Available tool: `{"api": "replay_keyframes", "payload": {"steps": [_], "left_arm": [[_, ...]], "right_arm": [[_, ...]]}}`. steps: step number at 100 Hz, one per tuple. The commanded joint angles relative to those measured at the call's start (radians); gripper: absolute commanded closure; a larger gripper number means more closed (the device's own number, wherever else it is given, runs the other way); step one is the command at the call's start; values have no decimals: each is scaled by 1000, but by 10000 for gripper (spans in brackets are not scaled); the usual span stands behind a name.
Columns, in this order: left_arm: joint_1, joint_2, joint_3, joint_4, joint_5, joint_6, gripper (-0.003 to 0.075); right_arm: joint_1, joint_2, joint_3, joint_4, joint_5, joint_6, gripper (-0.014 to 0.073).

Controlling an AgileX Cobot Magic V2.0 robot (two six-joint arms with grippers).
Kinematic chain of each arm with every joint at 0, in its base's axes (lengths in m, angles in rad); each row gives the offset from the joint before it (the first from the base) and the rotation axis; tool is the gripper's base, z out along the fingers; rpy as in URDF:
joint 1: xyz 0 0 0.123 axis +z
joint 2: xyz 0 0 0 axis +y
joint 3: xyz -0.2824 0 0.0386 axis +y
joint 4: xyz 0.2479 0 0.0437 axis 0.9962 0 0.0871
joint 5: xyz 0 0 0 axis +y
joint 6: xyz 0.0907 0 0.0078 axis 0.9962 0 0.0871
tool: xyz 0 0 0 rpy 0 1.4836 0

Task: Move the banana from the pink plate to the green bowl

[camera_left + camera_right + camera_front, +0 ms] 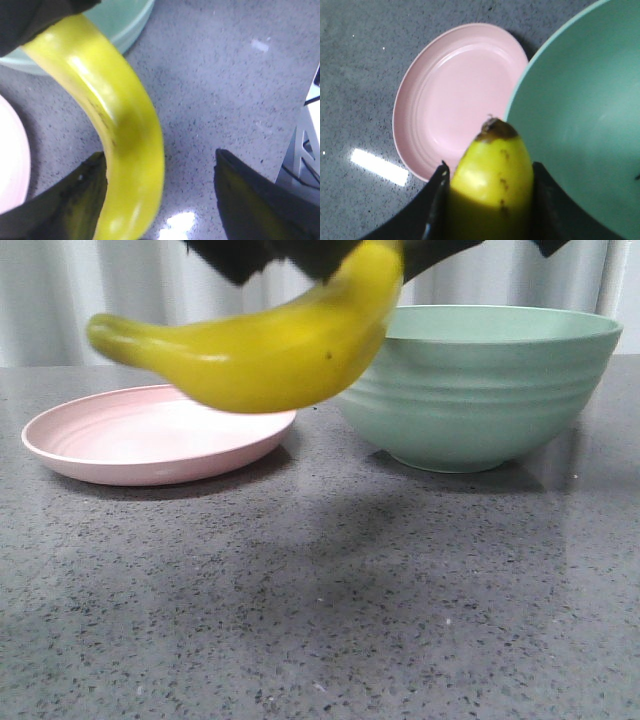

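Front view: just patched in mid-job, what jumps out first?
The banana dominates, held in the air close to the camera, above the gap between the pink plate and green bowl. The right gripper is shut on it. The plate is bare; the left gripper looks open, with the banana beside one finger.

Front camera sits low, close over the counter point(320, 620), facing forward; both wrist cameras peer steeply down, all sharing the banana point(270, 350) up close.
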Motion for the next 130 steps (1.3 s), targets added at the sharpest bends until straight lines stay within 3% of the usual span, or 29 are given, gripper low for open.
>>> {"api": "replay_keyframes", "payload": {"steps": [1,25,51,58,70,77,106,111,118,130], "left_arm": [[-9,-51,-55,-14,-46,-3,298],[-9,-97,-73,-14,-46,-24,298],[-9,-103,-73,-14,-46,-25,298],[-9,-103,-73,-14,-47,-25,298],[-9,-103,-73,-14,-47,-25,298],[-9,-103,-73,-14,-47,-27,298],[-9,-104,-73,-14,-67,-31,303],[-9,-108,-73,-14,-67,-32,332],[-7,-117,-73,-8,-69,-41,429],[11,-146,-69,15,-70,-69,713]], "right_arm": [[-32,-30,-57,12,-96,-10,595],[-177,-30,-129,-15,-154,-16,595],[-300,-14,-129,-160,-211,-16,585],[-302,-4,-129,-196,-208,-16,519],[-293,17,-129,-198,-211,-16,293],[-288,23,-129,-198,-216,-16,204],[-284,16,-129,-198,-212,-16,181],[-284,6,-129,-201,-200,-28,189],[-284,-14,-129,-212,-168,-40,233],[-284,-59,-129,-244,-79,-40,443]]}}
